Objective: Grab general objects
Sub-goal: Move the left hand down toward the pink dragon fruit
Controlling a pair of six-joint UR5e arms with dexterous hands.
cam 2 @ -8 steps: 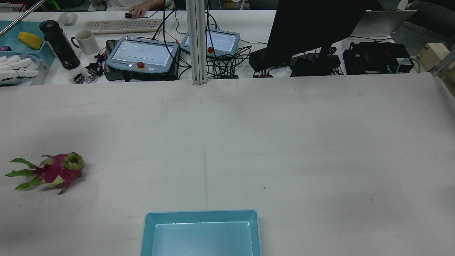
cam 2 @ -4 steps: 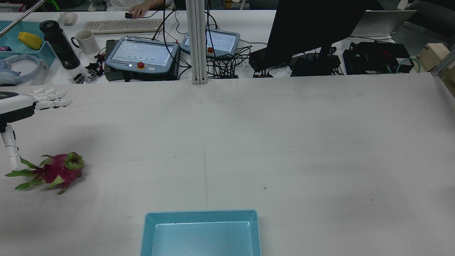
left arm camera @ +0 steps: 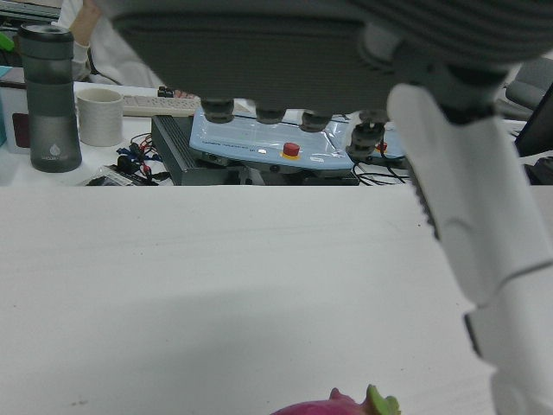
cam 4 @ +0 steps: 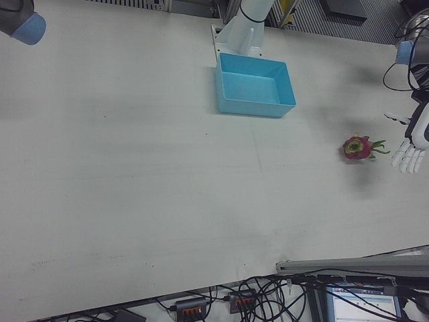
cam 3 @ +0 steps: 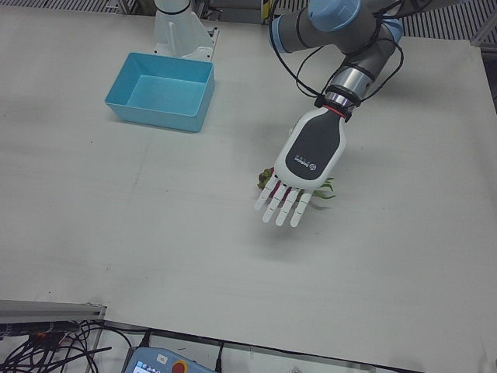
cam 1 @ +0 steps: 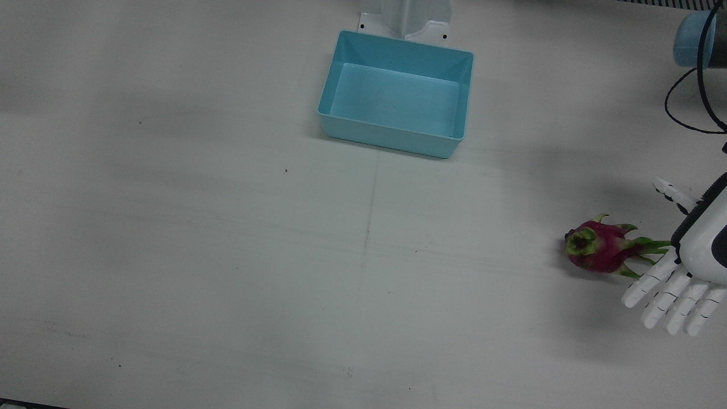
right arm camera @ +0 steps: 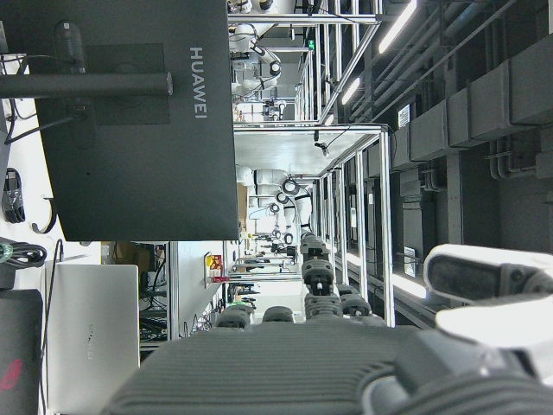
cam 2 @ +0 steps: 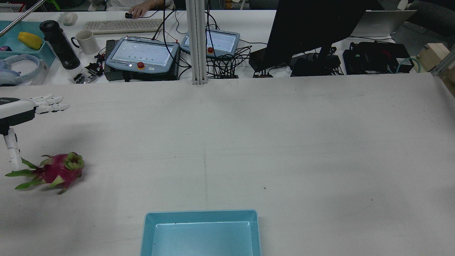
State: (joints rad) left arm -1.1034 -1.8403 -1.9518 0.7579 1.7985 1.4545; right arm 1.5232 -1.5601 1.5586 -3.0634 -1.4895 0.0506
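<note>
White plastic forms the left hand (cam 3: pixel 299 167), which in the left-front view covers most of the single dragon fruit (cam 1: pixel 603 249); only leaf tips show beside it there. In the front view the hand is cut off at the frame's right edge. One blue bin (cam 1: pixel 397 100) stands well apart from the fruit on the table (cam 1: pixel 199 255). The hand hovers palm down above the fruit's leafy end, fingers (cam 1: pixel 670 295) extended and slightly spread, thumb dropped apart, holding nothing. The right hand (right arm camera: pixel 346 363) shows only in its own camera, too close to tell its finger state.
</note>
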